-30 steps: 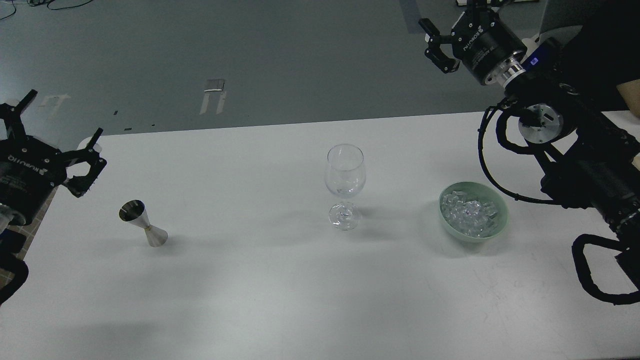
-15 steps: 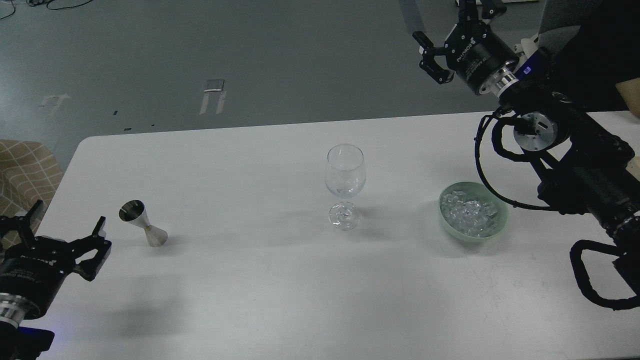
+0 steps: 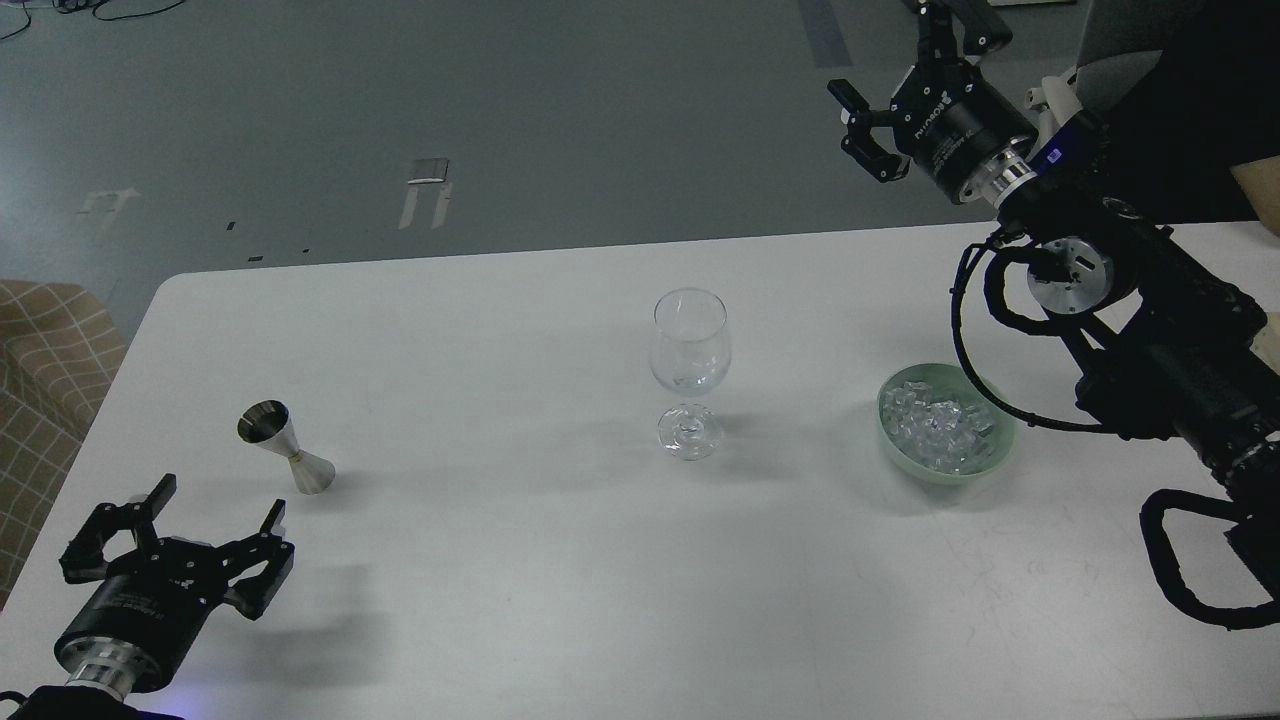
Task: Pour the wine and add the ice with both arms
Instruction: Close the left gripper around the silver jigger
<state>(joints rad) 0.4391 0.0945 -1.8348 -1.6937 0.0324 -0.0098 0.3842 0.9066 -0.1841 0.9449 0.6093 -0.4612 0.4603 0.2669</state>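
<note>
An empty clear wine glass [image 3: 690,370] stands upright at the middle of the white table [image 3: 560,580]. A heap of small clear ice cubes [image 3: 940,428] fills a pale green bowl [image 3: 990,460] to its right. A steel jigger [image 3: 288,460] stands at the left. My left gripper [image 3: 178,520] is open and empty, low at the front left, just below the jigger. My right gripper [image 3: 900,70] is open and empty, raised beyond the table's far right edge, well above the bowl.
A checked beige seat [image 3: 45,370] stands off the table's left edge. Grey floor lies beyond the far edge. My right arm [image 3: 1150,340] with looped cables crosses the table's right side next to the bowl.
My left gripper has dropped from the table's left edge down and to the front, now just below the jigger. My right gripper has shifted slightly. Glass, bowl and jigger have not moved.
</note>
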